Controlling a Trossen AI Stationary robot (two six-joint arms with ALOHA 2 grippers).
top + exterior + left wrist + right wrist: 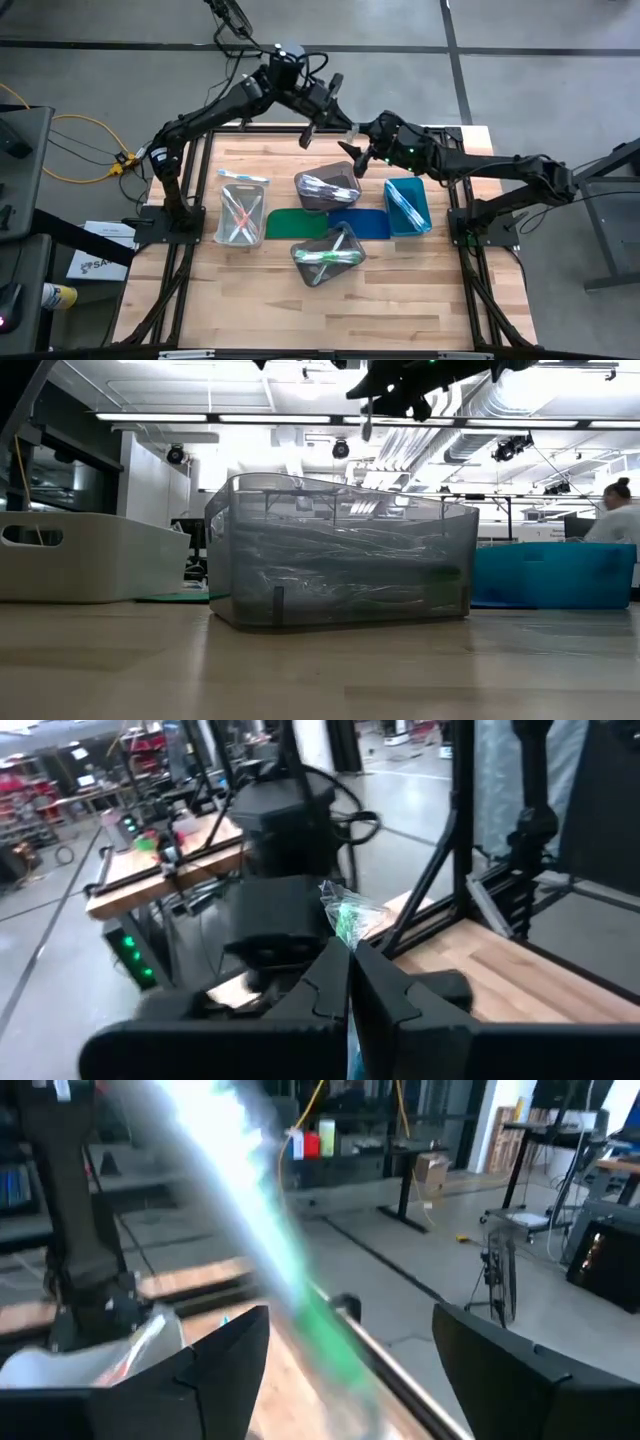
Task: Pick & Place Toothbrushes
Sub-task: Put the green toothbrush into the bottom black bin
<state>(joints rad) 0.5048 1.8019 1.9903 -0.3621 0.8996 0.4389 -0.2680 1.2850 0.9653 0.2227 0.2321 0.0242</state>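
Note:
A wrapped clear toothbrush with green accents is in the air over the far side of the table, above the grey bin. My left gripper is shut on it. My right gripper is open. Its two fingers stand wide apart on either side of the blurred toothbrush without touching it. More toothbrushes lie in the clear bin, both grey bins and the teal bin. One toothbrush lies loose on the table beyond the clear bin. My left gripper pinches the toothbrush between its two shut fingers. The green-tinted wrapped end sticks out past the fingertips toward my right gripper. The toothbrush is lifted clear of the table and the bins.
A second grey bin stands near the table's front, in front of a green mat and a blue mat. Bare wood lies along the near edge. In the low view a person shows in the room at far right.

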